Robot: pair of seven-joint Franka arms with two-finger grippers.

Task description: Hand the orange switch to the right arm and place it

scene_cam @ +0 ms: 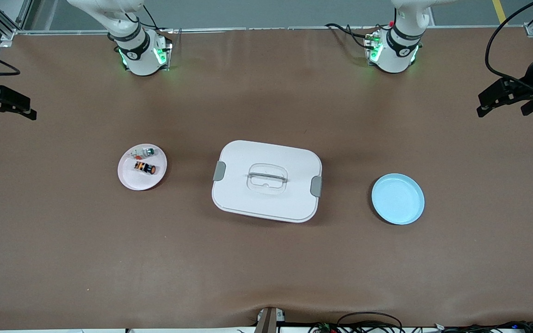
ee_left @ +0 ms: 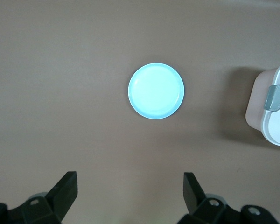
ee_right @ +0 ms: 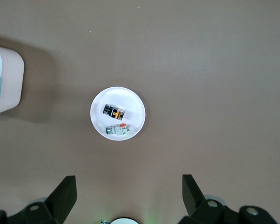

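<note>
Orange switch (scene_cam: pixel 145 168) lying on pink plate (scene_cam: pixel 130 181) beside green-faced switch (scene_cam: pixel 143 151), wide bare worktop (scene_cam: pixel 266 268) around. Left gripper (scene_cam: pixel 488 107) and right gripper (scene_cam: pixel 19 109) hovering at opposite worktop ends, jaws wide open, holding nothing.

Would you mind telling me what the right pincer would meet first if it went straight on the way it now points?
Probably bare table. The right pincer, open, looks down at the pink plate holding the orange switch and a green-faced switch, but its line seems to land just beside the plate; depth is uncertain.

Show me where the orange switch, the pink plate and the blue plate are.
orange switch (scene_cam: pixel 145 168), front view, middle of its body.
pink plate (scene_cam: pixel 132 182), front view, bare surface near its rim.
blue plate (scene_cam: pixel 398 199), front view, bare centre.
</note>
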